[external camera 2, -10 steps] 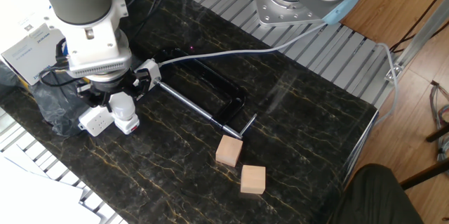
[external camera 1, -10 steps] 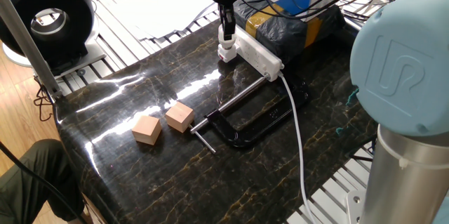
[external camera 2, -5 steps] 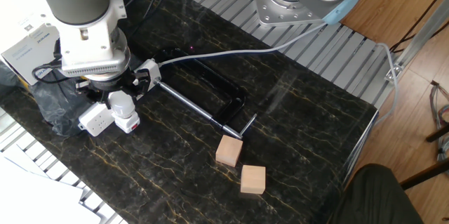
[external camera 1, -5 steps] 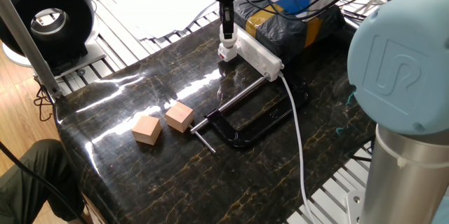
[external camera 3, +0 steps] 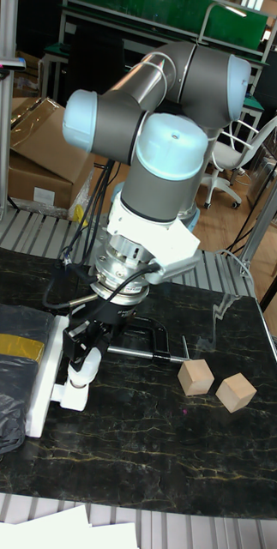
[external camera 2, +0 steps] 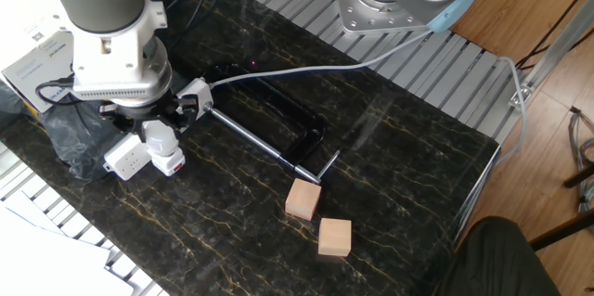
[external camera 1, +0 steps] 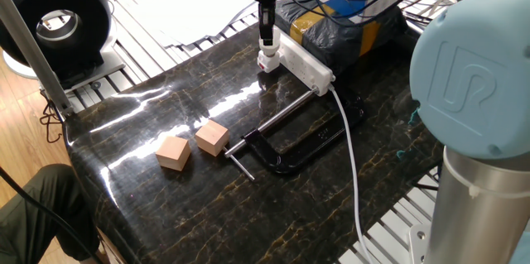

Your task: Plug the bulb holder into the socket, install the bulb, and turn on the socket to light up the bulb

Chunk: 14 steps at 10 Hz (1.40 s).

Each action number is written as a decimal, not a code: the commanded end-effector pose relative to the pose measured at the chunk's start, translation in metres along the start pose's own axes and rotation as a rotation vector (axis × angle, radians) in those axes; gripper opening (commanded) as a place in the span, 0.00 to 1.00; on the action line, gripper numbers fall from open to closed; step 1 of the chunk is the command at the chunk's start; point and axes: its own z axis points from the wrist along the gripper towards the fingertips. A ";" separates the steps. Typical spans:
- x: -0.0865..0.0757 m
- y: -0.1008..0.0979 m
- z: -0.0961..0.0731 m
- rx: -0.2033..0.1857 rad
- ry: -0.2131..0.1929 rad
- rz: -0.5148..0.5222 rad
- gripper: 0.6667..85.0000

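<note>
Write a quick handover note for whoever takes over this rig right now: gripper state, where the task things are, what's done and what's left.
Gripper: shut on the bulb, holding it upright over the bulb holder.
Bulb holder: at the far end of the socket, apparently plugged in; contact is hard to confirm.
Socket: on the table's far edge, cable trailing toward the front.
Done: holder placed, bulb brought to it.
Left: finish seating the bulb, release, switch the socket on. The bulb is not lit.
Two wooden cubes and a black clamp lie apart from the work.

The claw (external camera 2: 160,136) hides the bulb holder (external camera 2: 167,162)'s top; its grip unclear.
</note>
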 end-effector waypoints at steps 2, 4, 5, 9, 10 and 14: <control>-0.005 -0.004 0.002 0.029 -0.008 0.100 0.00; -0.011 0.002 0.006 0.039 -0.009 0.135 0.00; -0.013 0.006 0.007 0.025 -0.012 0.144 0.00; -0.011 0.007 0.005 0.035 0.002 0.063 0.42; -0.010 0.006 0.004 0.039 0.005 0.041 0.49; -0.006 -0.002 0.002 0.062 0.017 -0.029 0.70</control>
